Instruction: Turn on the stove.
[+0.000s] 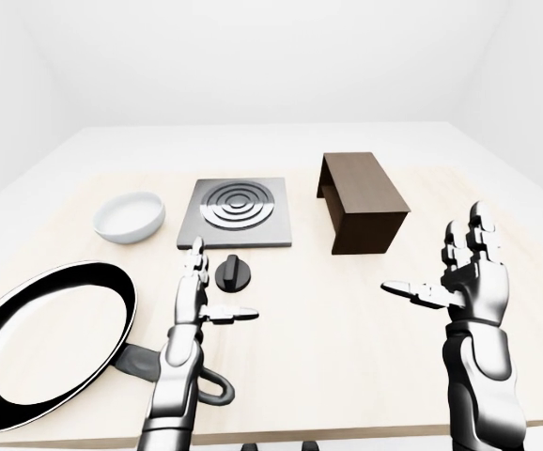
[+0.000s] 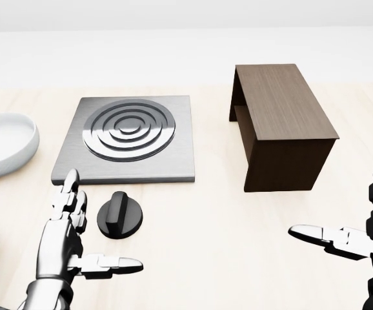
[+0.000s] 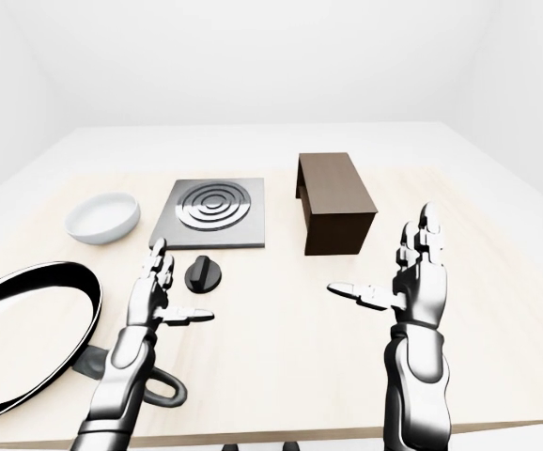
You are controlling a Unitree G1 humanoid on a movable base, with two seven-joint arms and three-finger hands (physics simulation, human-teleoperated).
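Note:
A grey square stove plate (image 2: 130, 139) with ringed burner lies on the wooden table. Its black round knob (image 2: 120, 217) sits on the table just below the plate. My left hand (image 2: 77, 242) is open, fingers up and thumb pointing right, just left of and below the knob, not touching it. My right hand (image 1: 450, 268) is open and empty, raised far to the right, below the brown box.
A dark brown wooden box (image 2: 280, 123) stands right of the stove. A white bowl (image 1: 130, 216) lies left of the stove. A black frying pan (image 1: 41, 340) lies at the lower left, its handle (image 1: 173, 371) passing under my left forearm.

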